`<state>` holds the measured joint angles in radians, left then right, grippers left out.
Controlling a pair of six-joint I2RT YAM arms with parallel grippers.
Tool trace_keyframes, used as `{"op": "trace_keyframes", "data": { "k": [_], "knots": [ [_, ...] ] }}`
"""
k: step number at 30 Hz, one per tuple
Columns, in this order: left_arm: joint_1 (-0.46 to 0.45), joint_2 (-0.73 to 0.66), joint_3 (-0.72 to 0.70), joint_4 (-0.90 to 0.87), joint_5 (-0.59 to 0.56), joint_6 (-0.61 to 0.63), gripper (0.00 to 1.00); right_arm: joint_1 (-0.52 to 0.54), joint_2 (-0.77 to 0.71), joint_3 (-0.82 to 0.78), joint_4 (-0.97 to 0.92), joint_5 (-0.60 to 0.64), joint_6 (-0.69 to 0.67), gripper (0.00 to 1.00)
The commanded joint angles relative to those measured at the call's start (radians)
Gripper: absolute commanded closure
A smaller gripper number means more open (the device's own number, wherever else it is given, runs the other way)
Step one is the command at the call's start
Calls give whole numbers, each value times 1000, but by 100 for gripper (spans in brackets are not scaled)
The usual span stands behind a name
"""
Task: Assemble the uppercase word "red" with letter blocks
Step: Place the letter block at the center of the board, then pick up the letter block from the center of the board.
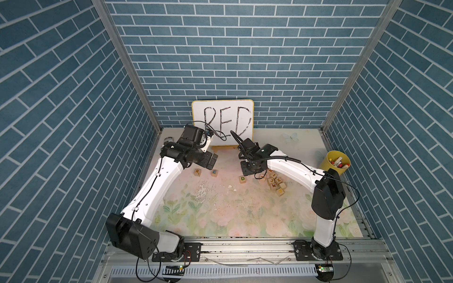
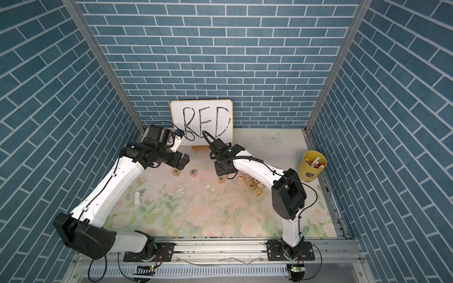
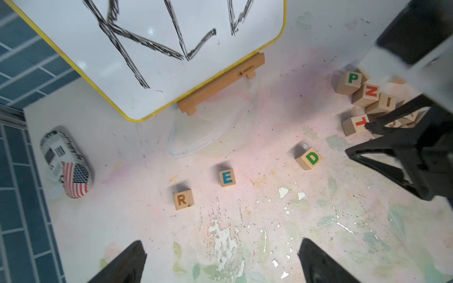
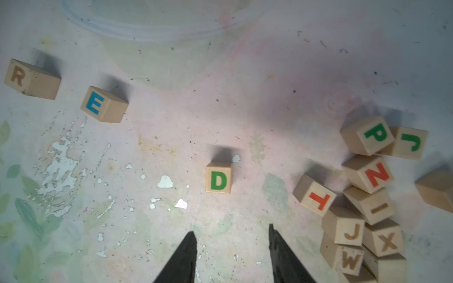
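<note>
R block (image 1: 197, 172), E block (image 1: 214, 173) and D block (image 1: 243, 179) in a row before the board (image 1: 222, 117), left claw (image 3: 220, 262) spread wide and empty, right claw (image 4: 231, 247) parted, empty, above D block

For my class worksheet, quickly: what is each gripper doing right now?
Left gripper: open, holding nothing.
Right gripper: open, holding nothing; the D block sits free on the table ahead of its fingertips.

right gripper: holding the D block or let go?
Let go. In the right wrist view the right gripper has its jaws apart with bare mat between them, and the D block sits free on the mat, clear of both fingertips.
</note>
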<state>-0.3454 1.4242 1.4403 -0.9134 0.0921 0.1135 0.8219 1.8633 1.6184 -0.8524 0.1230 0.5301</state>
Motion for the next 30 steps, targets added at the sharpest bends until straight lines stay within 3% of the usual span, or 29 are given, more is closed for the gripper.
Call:
{"op": "trace_keyframes", "data": {
  "k": [1,12,20,30],
  "knots": [
    [-15,70,-19,17,35,-86,1,-47,-75,-67,-23,59,10,51],
    [-267,398,116,-5,-77,-209,1,-134,-284,-337,-18,96,82,54],
    [-307,605,230,-34,-1,-281,5,-150,-346,-398,-48,131,86,55],
    [-330,688,362,-66,26,-311,7,-170,-359,-431,-48,142,66,56]
  ]
}}
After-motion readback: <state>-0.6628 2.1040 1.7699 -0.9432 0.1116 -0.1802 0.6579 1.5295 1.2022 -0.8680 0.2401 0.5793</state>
